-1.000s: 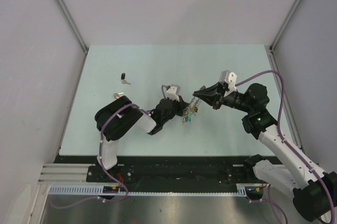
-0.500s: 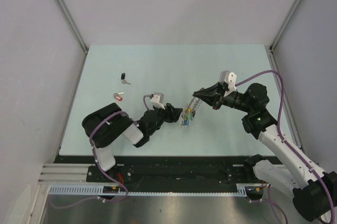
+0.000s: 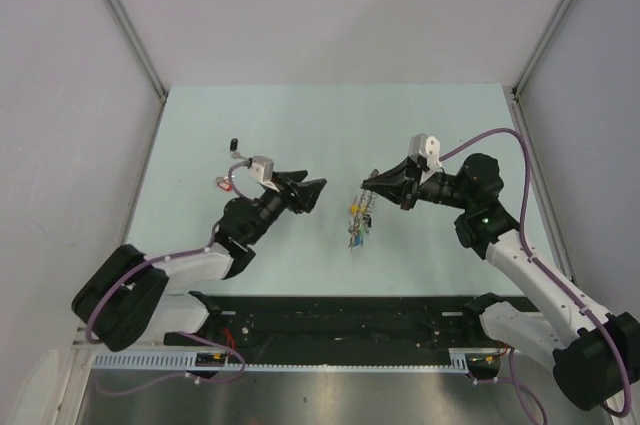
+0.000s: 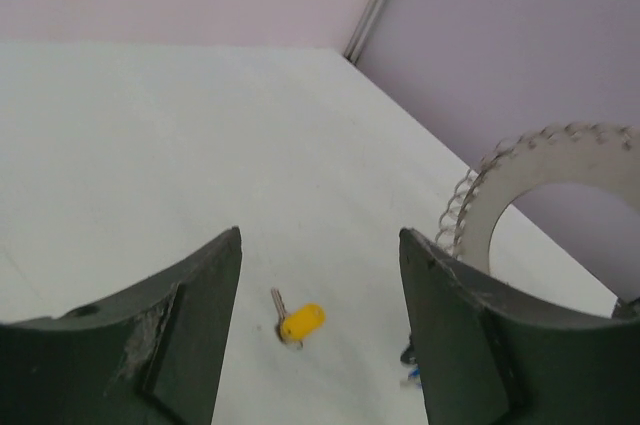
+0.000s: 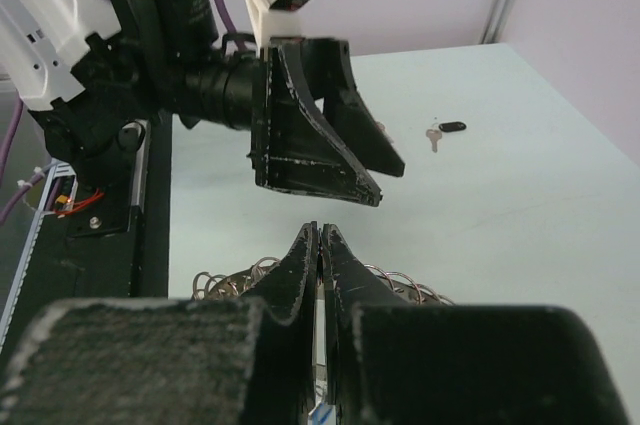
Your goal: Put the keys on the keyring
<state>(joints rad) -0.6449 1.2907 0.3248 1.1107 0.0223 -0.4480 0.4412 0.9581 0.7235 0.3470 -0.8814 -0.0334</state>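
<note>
You have the left tool [image 3: 311, 195] released, its two dark fingers spread wide with nothing between them, left of centre above the pale green table [image 3: 300, 115]. Your right tool [image 3: 367, 183] is clenched on the rim of the large silvery metal keyring [image 3: 361, 215] fringed with small keys and coloured tags, which hangs at mid-table, facing the left tool. The yellow-headed silver key [image 4: 301, 322] lies flat on the table near the ring; the red-headed key [image 3: 226, 183] and black-headed key [image 3: 236, 148] lie farther left, the black one farthest back.
</note>
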